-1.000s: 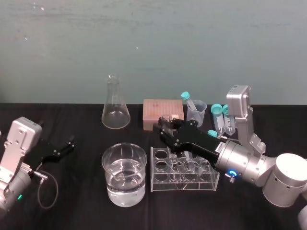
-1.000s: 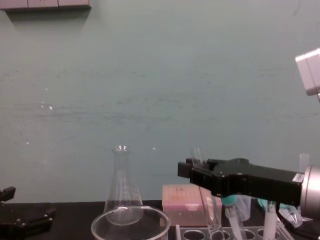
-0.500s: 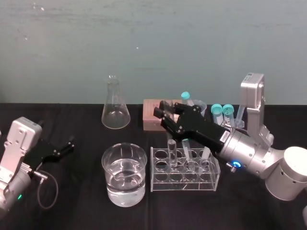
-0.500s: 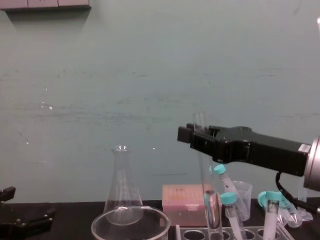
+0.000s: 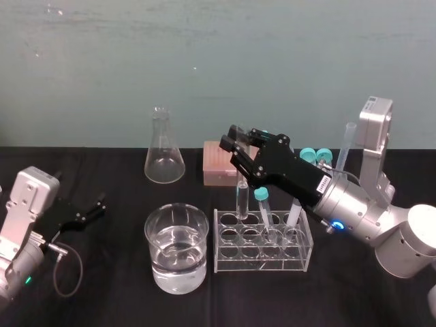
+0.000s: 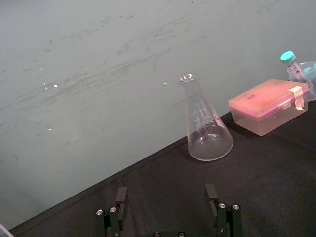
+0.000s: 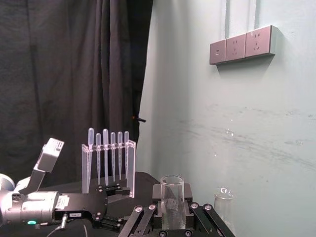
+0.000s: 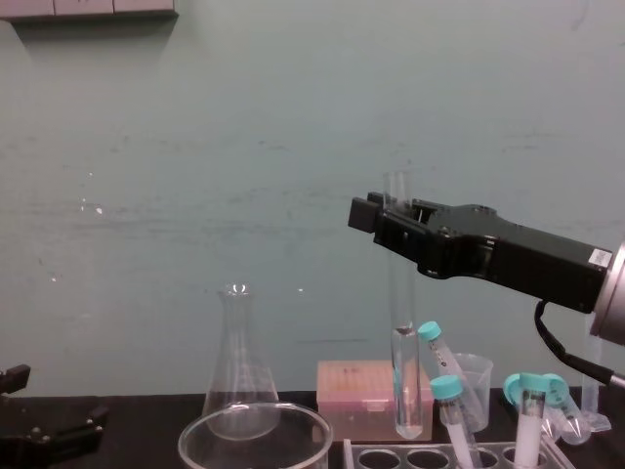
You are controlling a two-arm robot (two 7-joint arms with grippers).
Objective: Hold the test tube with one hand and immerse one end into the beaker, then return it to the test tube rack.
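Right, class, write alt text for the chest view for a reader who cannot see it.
The right end effector holds the test tube upright, its lower end just above the rack. The beaker stands to the rack's left.

wall: teal, scuffed | table: blk cloth | curtain: dark | sockets: 3x

Above the beaker it's wide open, and there's bare tabletop from it out to the idle left pincer. Tight spots: teal-capped tubes lean in the test tube rack right beside the test tube held by the right pincer; the flask and pink box stand behind
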